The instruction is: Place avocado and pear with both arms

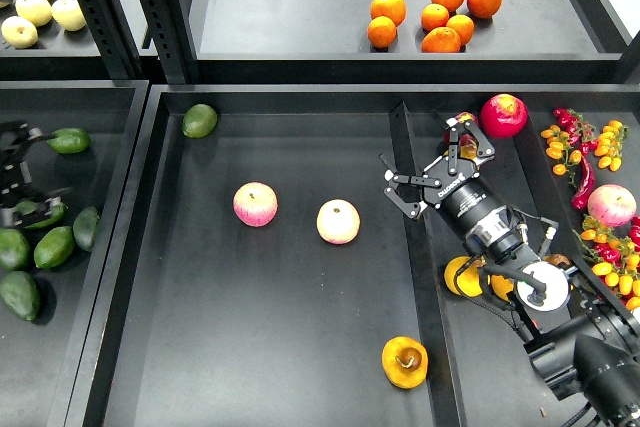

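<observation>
Several dark green avocados lie in the left tray. My left gripper comes in at the left edge, open, between an upper avocado and a long dark one that its lower finger partly hides. I cannot tell whether it touches either. The pear, orange-yellow with a brown stem in a dark dimple, lies at the front right of the middle tray. My right gripper is open and empty above the divider, far behind the pear.
A rounder light green fruit and two pink-yellow apples lie in the middle tray. Orange-yellow fruit lies under my right arm. A red fruit, small tomatoes and chillies fill the right tray. Oranges sit on the shelf.
</observation>
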